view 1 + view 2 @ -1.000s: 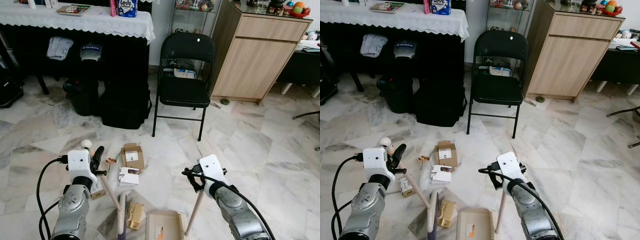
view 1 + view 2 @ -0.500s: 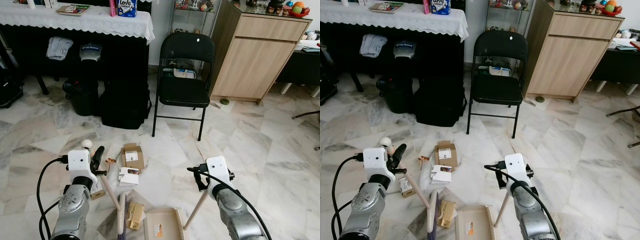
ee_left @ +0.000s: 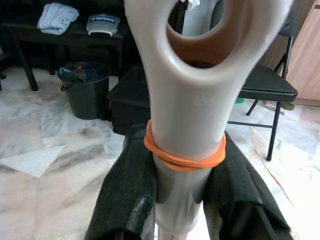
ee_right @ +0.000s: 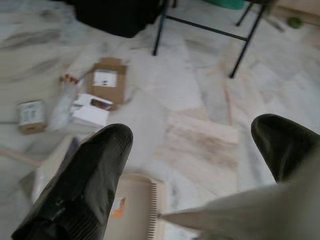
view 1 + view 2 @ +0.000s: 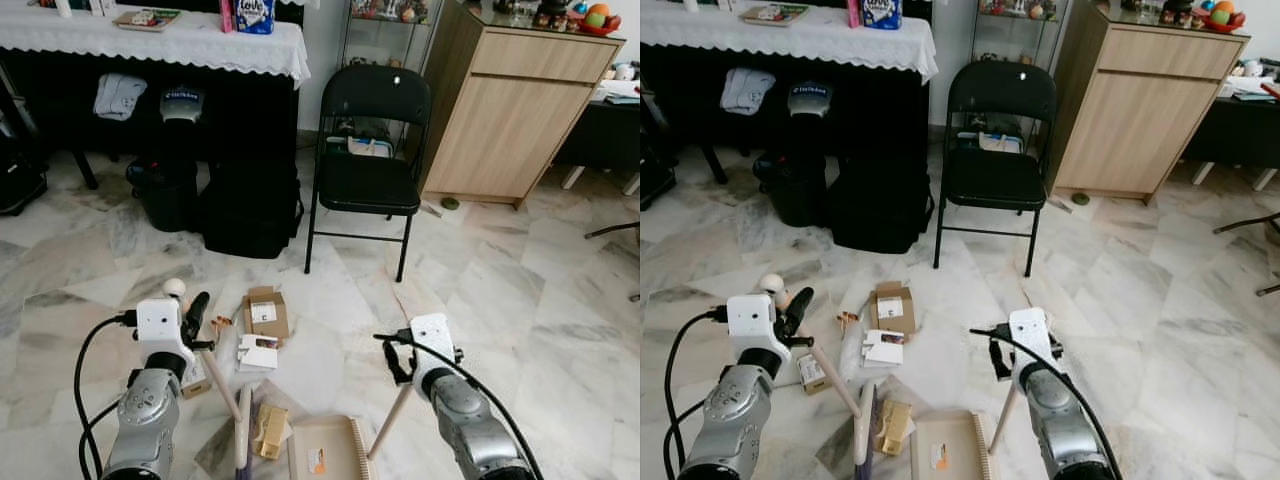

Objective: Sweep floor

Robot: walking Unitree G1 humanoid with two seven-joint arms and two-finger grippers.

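A pale marble floor (image 5: pixel 520 270) with grey veining carries a scatter of litter near its front: a flattened brown cardboard box (image 5: pixel 265 311), white cards (image 5: pixel 258 352) just below it, a small printed carton (image 5: pixel 195 375) to the left, a gold wrapper (image 5: pixel 270 430) and a beige dustpan (image 5: pixel 325 450) resting flat beside it. Further back a black folding chair (image 5: pixel 368 165) stands on the tiles, with a large black bag (image 5: pixel 250 210) and a dark bucket (image 5: pixel 165 190) beside each other to its left. A wooden cabinet (image 5: pixel 510 110) stands on the floor at the chair's right.
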